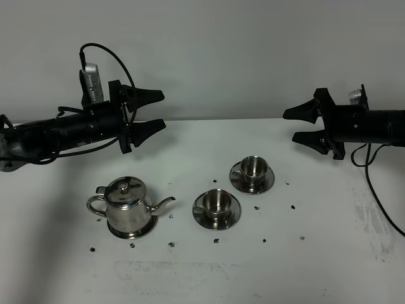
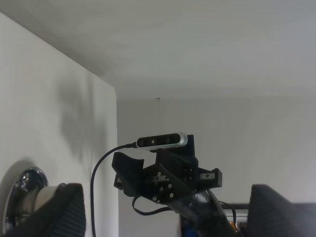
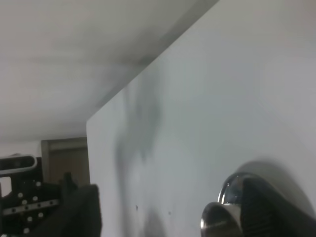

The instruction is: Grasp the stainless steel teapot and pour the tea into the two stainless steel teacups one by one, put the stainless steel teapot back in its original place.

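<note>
The left claw (image 1: 159,109), two black wedge-shaped plastic fingers, hangs released with its jaws spread wide and nothing between them. Opposite it, the right claw (image 1: 291,125) is of the same black make, equally spread and empty, and points back toward it. Both hover clear of the white matte table (image 1: 310,215).

Directly below the left claw, toward the table's front edge, a squat shiny stainless steel teapot (image 1: 125,204) with a domed knobbed lid sits on a flat round steel disc (image 1: 144,232). Its thin curved spout points toward the right claw's side.

Between the claws and lower down stand two small polished steel teacups. The near teacup (image 1: 216,201) is on its round steel saucer (image 1: 217,220) just past the spout. The far teacup (image 1: 253,167), on its own saucer (image 1: 254,185), is nearer the right claw.

Small dark specks (image 1: 258,208) dot the surface around the steelware. A plain pale grey wall (image 1: 221,50) rises behind the table.
</note>
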